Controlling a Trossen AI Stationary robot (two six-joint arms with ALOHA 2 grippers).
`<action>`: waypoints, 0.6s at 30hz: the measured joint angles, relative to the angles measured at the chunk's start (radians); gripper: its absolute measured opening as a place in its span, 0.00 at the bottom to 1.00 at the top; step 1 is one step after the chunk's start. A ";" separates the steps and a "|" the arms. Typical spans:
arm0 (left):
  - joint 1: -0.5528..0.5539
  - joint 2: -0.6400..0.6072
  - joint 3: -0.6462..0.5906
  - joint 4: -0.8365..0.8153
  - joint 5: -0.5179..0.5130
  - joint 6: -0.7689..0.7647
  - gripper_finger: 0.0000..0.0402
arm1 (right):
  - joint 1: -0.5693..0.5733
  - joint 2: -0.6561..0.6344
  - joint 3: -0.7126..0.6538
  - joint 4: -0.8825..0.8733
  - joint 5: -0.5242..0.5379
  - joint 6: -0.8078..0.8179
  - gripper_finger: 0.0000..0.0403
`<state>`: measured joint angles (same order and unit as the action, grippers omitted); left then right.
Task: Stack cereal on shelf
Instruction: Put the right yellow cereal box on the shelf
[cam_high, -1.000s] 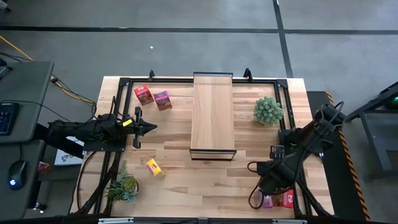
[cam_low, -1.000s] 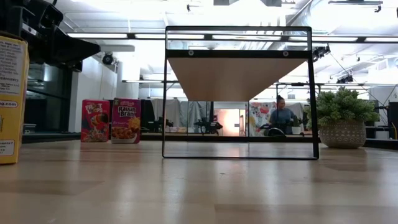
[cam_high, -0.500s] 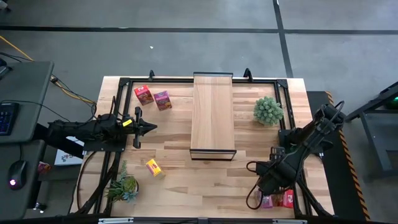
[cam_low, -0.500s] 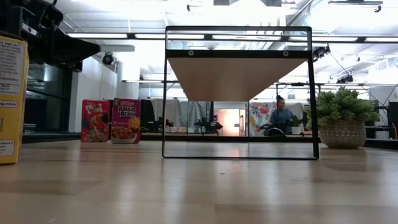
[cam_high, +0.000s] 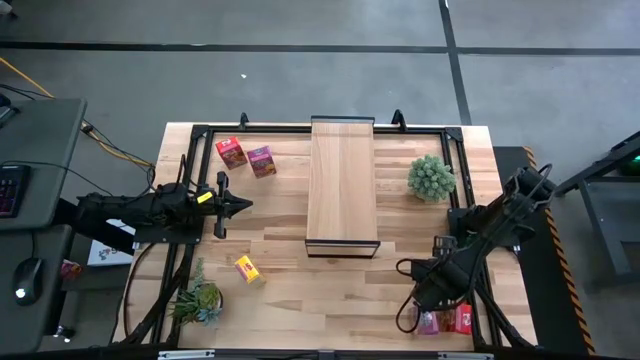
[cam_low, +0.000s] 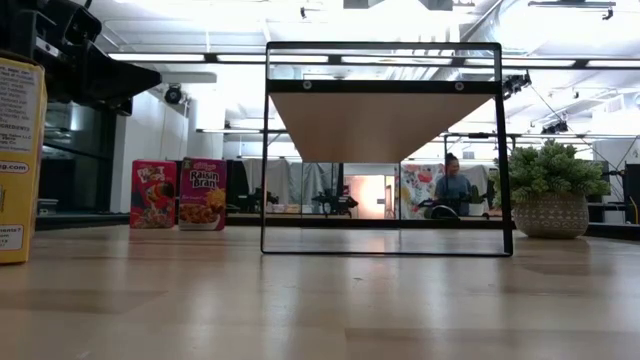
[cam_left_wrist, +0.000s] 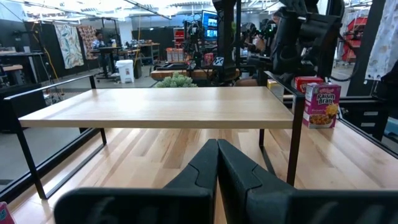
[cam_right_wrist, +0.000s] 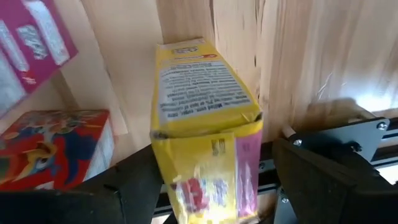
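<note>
My right gripper (cam_high: 425, 300) hangs over the table's near right corner, open. In the right wrist view its fingers (cam_right_wrist: 134, 183) stand on either side of a yellow cereal box (cam_right_wrist: 202, 118). Beside that box are a magenta box (cam_right_wrist: 31, 43) and a red box (cam_right_wrist: 56, 149). My left gripper (cam_left_wrist: 217, 165) is shut, held level over the table's left side (cam_high: 240, 205), and points at the shelf (cam_high: 342, 185). Another yellow box (cam_high: 247, 268) stands on the table near the front. A red box (cam_high: 231, 151) and a magenta box (cam_high: 261, 160) stand at the far left. My right gripper comes at the yellow box's end (cam_right_wrist: 205, 162) from above, with a finger close beside each long side. I cannot tell whether either finger touches the cardboard. The box rests on the table.
The shelf stands mid-table on a thin black frame (cam_low: 383, 150). One potted plant (cam_high: 431, 177) sits right of it, another (cam_high: 198, 300) at the near left corner. A black rail (cam_right_wrist: 348, 143) runs along the table edge beside the right gripper. A person (cam_low: 452, 185) stands in the room behind.
</note>
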<state>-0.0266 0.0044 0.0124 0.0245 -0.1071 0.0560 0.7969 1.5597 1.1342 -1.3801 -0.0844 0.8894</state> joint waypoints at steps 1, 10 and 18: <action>0.000 0.000 0.000 0.000 0.000 0.000 0.00 | 0.000 0.000 -0.007 0.009 -0.001 0.000 0.71; 0.000 0.000 0.000 0.000 0.000 0.000 0.00 | -0.001 0.000 -0.016 0.020 -0.010 -0.032 0.50; 0.000 0.000 0.000 0.000 0.000 0.000 0.00 | -0.045 -0.050 0.019 -0.075 -0.083 -0.060 0.34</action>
<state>-0.0265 0.0044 0.0124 0.0246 -0.1071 0.0559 0.7514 1.5096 1.1535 -1.4548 -0.1677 0.8290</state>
